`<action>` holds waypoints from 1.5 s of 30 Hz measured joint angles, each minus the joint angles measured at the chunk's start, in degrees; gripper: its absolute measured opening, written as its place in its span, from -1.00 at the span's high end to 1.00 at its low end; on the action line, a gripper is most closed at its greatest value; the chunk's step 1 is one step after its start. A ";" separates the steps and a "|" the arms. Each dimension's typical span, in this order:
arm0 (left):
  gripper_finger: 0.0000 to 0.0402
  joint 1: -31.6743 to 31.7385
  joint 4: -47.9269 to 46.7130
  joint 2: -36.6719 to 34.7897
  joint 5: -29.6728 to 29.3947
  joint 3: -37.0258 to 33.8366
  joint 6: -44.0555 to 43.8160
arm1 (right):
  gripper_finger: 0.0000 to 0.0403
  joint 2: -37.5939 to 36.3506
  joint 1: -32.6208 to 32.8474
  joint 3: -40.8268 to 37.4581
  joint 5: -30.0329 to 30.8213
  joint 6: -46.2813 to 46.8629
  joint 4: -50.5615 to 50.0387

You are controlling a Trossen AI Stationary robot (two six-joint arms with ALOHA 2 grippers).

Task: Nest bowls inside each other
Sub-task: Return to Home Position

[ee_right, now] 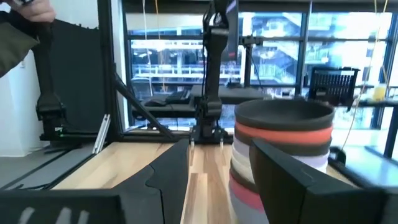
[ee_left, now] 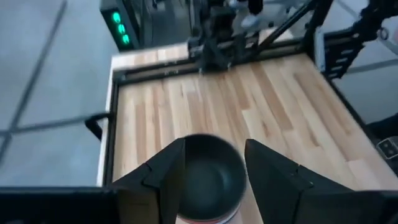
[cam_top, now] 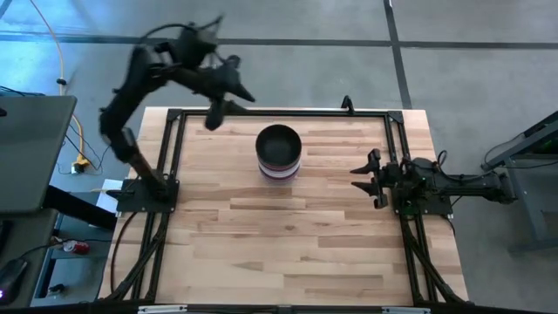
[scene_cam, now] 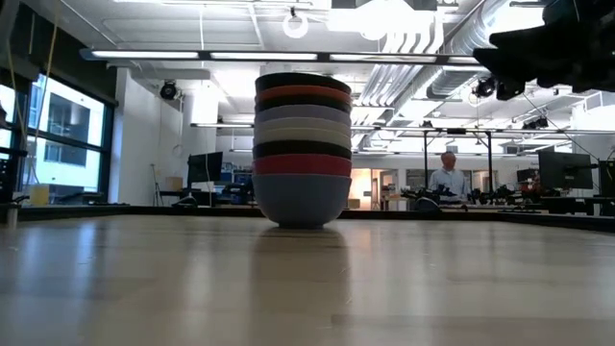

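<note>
The bowls are nested in one stack (cam_top: 278,153) standing upright on the table's far middle. Its lowest blue bowl (scene_cam: 302,202) rests on its base on the wood, and a black bowl (ee_left: 210,174) is on top. In between, red, black, white and lavender rims show. My left gripper (cam_top: 225,103) is open and raised above the far left part of the table. In the left wrist view its fingers (ee_left: 214,143) frame the stack from above without touching it. My right gripper (cam_top: 364,174) is open, raised above the table and to the stack's right, pointing at the stack (ee_right: 280,155).
A black metal frame (cam_top: 174,157) runs along the table's left, far and right sides, with both arm bases on it. Bare wood (cam_top: 279,253) spreads between the stack and the near edge. A raised dark arm part (scene_cam: 553,48) shows in the low view. A person (scene_cam: 448,178) stands far back in the room.
</note>
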 joint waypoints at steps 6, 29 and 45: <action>0.23 -0.98 0.04 -8.05 -5.45 -1.95 -2.91 | 0.20 -0.02 0.00 0.00 1.15 -2.47 3.62; 0.23 -4.02 43.71 -54.54 -7.92 -67.69 -11.59 | 0.20 0.00 0.02 0.00 7.57 0.81 -8.35; 0.23 -4.00 60.77 -77.57 -20.25 -99.50 -15.79 | 0.20 -0.02 0.02 0.00 12.22 3.81 -14.05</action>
